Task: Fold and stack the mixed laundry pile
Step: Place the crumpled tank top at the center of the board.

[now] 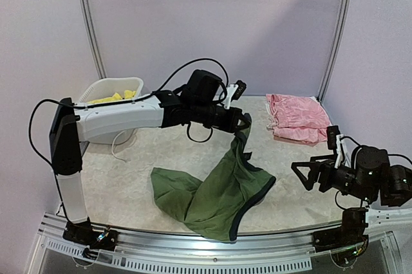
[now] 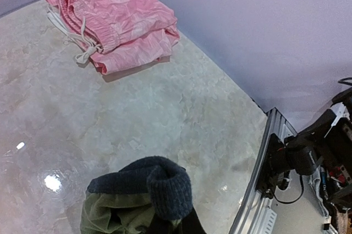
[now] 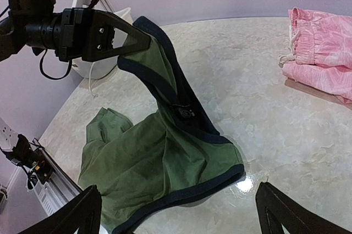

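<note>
From above, the left pincer (image 1: 243,121) is clamped on the olive-green tank top (image 1: 219,193). It holds one dark-trimmed edge high while the rest drapes on the bench (image 1: 129,171), probably to let it hang flat. Left wrist: the pink garment (image 2: 118,25) lies folded in the far corner. Right wrist: the right pincer (image 3: 179,187) is wide apart and empty, hovering near the hem.

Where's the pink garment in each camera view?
Top external: pink garment at far right of the table.
Left wrist: pink garment upper left.
Right wrist: pink garment at upper right edge, cut off.
Shared landmark: the green top, lifted at one end.
</note>
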Tool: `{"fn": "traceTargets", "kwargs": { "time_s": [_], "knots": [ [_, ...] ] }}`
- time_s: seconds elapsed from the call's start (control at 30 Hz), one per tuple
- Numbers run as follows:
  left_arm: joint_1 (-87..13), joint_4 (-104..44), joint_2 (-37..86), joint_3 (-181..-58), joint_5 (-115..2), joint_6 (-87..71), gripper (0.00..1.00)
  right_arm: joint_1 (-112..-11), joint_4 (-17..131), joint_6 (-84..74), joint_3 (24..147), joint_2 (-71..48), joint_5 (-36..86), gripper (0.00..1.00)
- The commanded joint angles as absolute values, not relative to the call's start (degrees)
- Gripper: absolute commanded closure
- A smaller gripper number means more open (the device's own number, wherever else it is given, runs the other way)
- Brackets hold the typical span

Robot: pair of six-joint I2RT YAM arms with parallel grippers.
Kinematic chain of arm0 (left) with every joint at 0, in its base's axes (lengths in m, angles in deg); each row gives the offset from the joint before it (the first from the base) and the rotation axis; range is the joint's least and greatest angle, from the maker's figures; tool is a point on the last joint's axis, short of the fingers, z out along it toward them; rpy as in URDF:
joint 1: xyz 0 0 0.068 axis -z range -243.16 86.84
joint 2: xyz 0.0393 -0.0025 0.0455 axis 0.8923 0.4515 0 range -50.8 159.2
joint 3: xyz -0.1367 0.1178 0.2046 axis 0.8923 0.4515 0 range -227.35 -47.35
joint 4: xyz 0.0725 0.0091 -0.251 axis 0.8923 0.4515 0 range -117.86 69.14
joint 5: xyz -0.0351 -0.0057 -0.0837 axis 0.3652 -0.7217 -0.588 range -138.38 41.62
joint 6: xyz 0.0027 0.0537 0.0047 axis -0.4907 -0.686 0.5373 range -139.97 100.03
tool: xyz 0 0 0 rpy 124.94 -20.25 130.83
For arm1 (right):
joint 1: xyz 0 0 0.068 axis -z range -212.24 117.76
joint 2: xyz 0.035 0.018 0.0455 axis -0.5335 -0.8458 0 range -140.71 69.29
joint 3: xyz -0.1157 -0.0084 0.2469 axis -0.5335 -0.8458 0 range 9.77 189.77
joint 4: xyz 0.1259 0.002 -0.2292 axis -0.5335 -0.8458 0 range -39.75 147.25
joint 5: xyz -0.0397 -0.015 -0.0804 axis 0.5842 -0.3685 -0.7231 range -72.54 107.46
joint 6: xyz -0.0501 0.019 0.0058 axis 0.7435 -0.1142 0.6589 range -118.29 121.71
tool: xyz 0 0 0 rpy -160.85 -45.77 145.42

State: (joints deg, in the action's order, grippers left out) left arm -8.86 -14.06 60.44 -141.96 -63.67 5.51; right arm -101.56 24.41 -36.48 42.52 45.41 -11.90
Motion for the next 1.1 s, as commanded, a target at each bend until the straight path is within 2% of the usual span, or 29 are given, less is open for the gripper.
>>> {"fn": "traceTargets", "kwargs": {
  "time_s": [0.0, 0.17, 0.3, 0.53, 0.63, 0.7, 0.8, 0.87, 0.9, 1.07],
  "knots": [
    [-7.53, -20.77, 59.75, -139.64, -65.34, 10.26, 1.0, -101.63, 30.91, -35.95, 42.26, 39.85, -11.58, 0.01],
    [-6.8, -25.52, 60.33, -136.02, -64.51, 16.19, 1.0, -101.56, 35.38, -36.0, 43.75, 31.05, -11.95, 0.04],
    [-5.54, -29.69, 61.95, -135.72, -64.52, 20.5, 0.99, -101.51, 32.25, -38.21, 45.54, 29.1, -16.31, 0.06],
    [0.46, -36.51, 72.37, -141.72, -64.32, 28.05, 0.97, -101.52, 23.05, -44.2, 45.72, 34.87, -21.27, 0.07],
    [2.72, -34.0, 78.86, -149.15, -66.95, 28.22, 0.9, -101.52, 20.23, -45.29, 45.41, 39.44, -20.75, 0.07],
    [3.93, -33.23, 81.55, -152.28, -69.64, 26.88, 0.75, -101.56, 19.27, -45.89, 45.18, 41.72, -20.07, 0.07],
    [4.6, -31.84, 79.8, -150.57, -68.42, 22.72, 0.32, -101.54, 19.56, -46.36, 44.4, 43.89, -19.11, 0.07],
    [4.38, -29.75, 76.14, -147.16, -64.84, 19.05, 0.07, -101.58, 19.88, -46.81, 44.23, 43.57, -18.99, 0.07],
    [4.16, -28.78, 74.05, -145.28, -63.16, 17.22, 0.01, -101.59, 20.28, -47.24, 44.22, 43.04, -19.07, 0.07],
    [2.14, -21.6, 62.78, -134.85, -54.51, 10.26, 0.0, -101.57, 23.59, -48.33, 44.91, 36.3, -20.59, 0.06]
  ]
}}
